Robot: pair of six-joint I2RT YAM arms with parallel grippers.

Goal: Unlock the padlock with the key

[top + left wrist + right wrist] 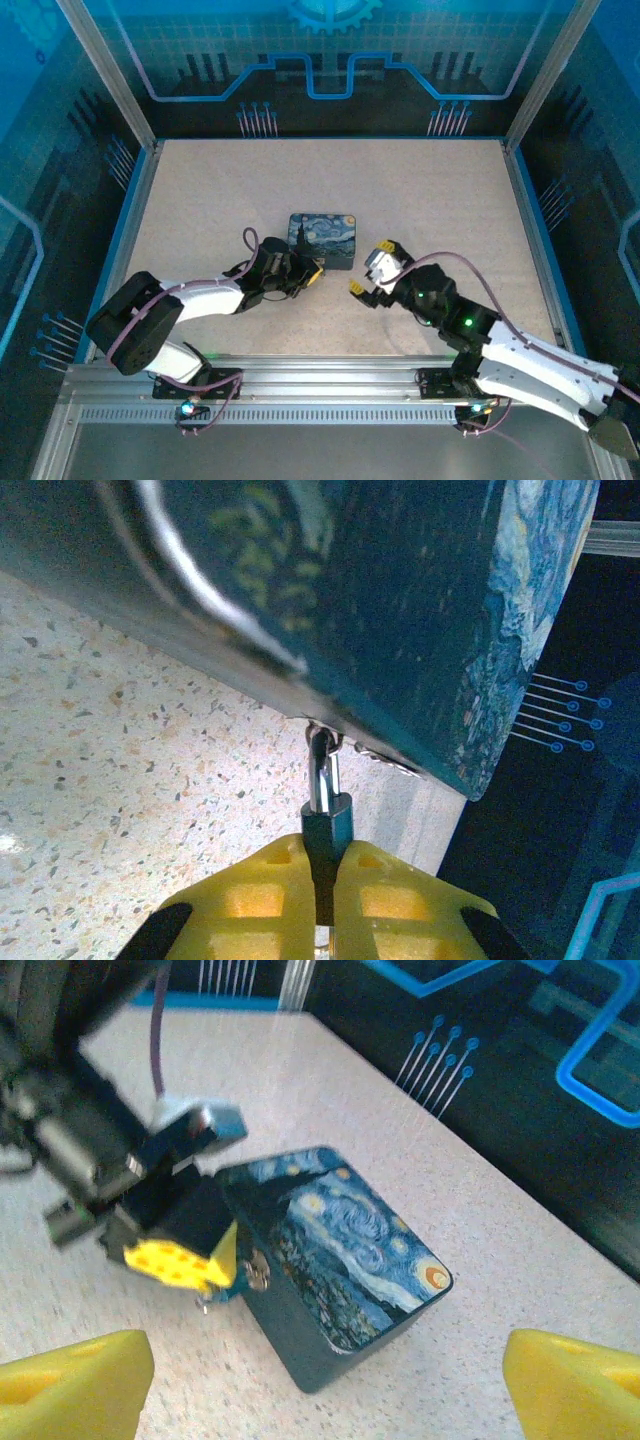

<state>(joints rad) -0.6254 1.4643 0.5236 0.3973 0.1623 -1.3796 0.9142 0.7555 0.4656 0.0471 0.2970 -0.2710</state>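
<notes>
A pale, speckled table [200,200] is seen, bordered by a blue rim [135,205] and enclosed by slanting aluminium posts [108,75]. Behind these, dark wall panels [320,60] are printed with bright blue circuit lines and a gear emblem. A slotted metal rail [330,385] is fitted along the near edge, and both arm bases are bolted to it. The surface is evenly lit, and small dark and tan flecks can be made out in the close views. A dark blue box [322,240], painted with a swirling night sky, is set near the middle of the table. The padlock [328,825] is hung by its shiny shackle from a small metal hasp [325,735] on the near side of the box, just above the speckled surface. Its dark body is pinched between the yellow fingers of the left gripper [325,880], which are pressed tight against it. The right gripper [320,1395] is positioned near the box on its right, apart from it. Its yellow fingers are spread wide, nothing is caught between them, and bare table is seen underneath.
</notes>
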